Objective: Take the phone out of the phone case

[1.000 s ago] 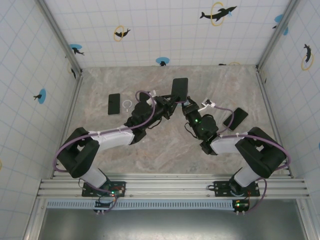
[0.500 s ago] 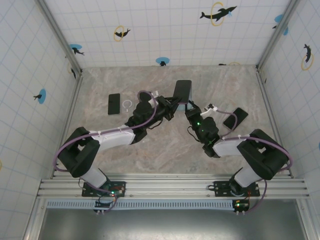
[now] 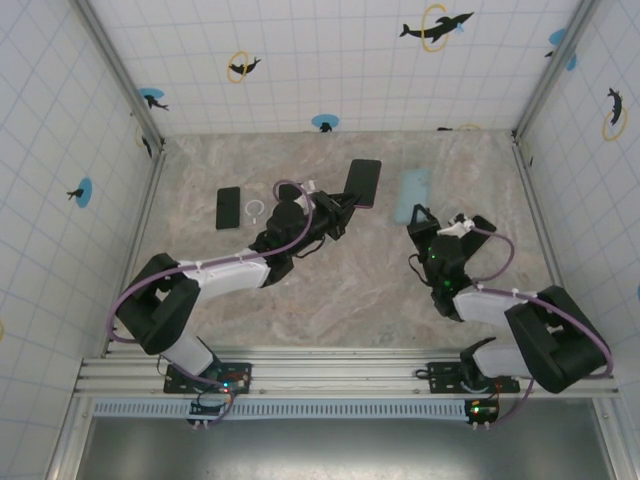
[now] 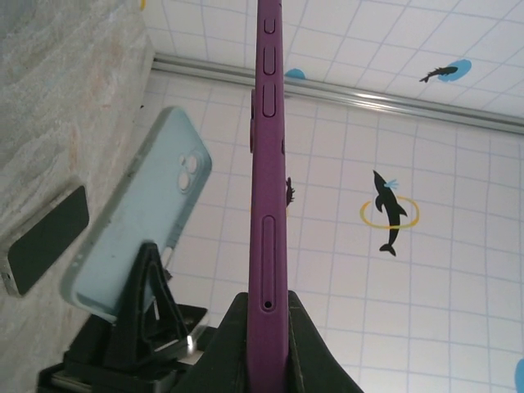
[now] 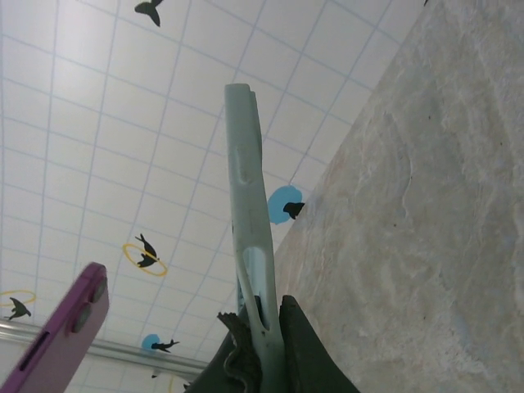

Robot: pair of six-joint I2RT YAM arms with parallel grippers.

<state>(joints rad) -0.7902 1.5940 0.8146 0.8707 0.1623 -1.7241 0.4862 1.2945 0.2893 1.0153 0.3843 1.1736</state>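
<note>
My left gripper (image 3: 341, 212) is shut on the lower end of the purple phone (image 3: 363, 183), which it holds up over the table's middle. Seen edge-on in the left wrist view, the phone (image 4: 268, 205) rises straight from between my left gripper's (image 4: 268, 327) jaws. The light blue phone case (image 3: 413, 194) is off the phone and a short gap to its right. My right gripper (image 3: 420, 222) is shut on the case's lower rim. From the right wrist, the thin case (image 5: 248, 205) stands upright in my right gripper (image 5: 266, 336), with the phone (image 5: 61, 344) at lower left.
A black phone (image 3: 228, 208) and a small white ring (image 3: 256, 209) lie on the marble table at the left. Another dark phone (image 4: 45, 237) lies flat on the table behind the right arm. Tiled walls with dolphin stickers (image 3: 436, 26) enclose the table.
The right gripper has pulled the light blue case off the phone and carried it to the right. The left gripper kept the phone almost in place.
</note>
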